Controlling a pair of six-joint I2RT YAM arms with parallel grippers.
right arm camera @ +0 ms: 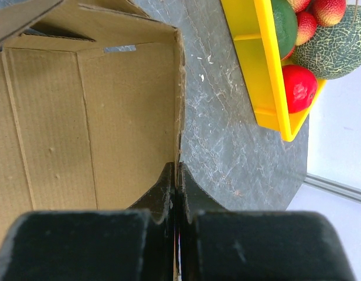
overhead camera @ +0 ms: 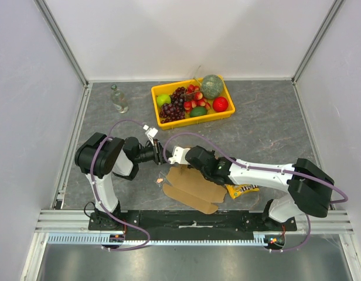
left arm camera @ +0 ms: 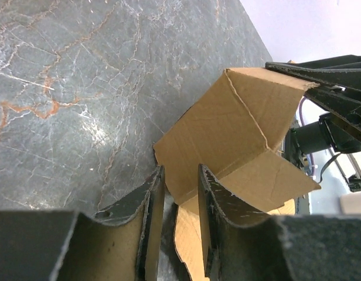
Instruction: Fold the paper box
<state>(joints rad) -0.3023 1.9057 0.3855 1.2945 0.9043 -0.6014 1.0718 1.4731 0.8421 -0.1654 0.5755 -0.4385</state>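
Observation:
The paper box (overhead camera: 195, 187) is an open brown cardboard box, with several panels standing and its flaps spread out. My right gripper (overhead camera: 179, 156) is shut on the top edge of one raised panel (right arm camera: 128, 117); the pinch shows in the right wrist view (right arm camera: 177, 171) and from the left wrist view (left arm camera: 321, 85). My left gripper (overhead camera: 163, 155) is mostly shut just left of the panel. In its wrist view the fingers (left arm camera: 211, 199) stand a little apart with a lower corner of the cardboard (left arm camera: 227, 134) reaching into the gap, not clamped.
A yellow fruit tray (overhead camera: 159, 117) with grapes, melon and apples stands behind, also visible in the right wrist view (right arm camera: 262, 64). A clear bottle (overhead camera: 118, 98) stands at the back left. A small yellow candy packet (overhead camera: 242, 189) lies right of the box.

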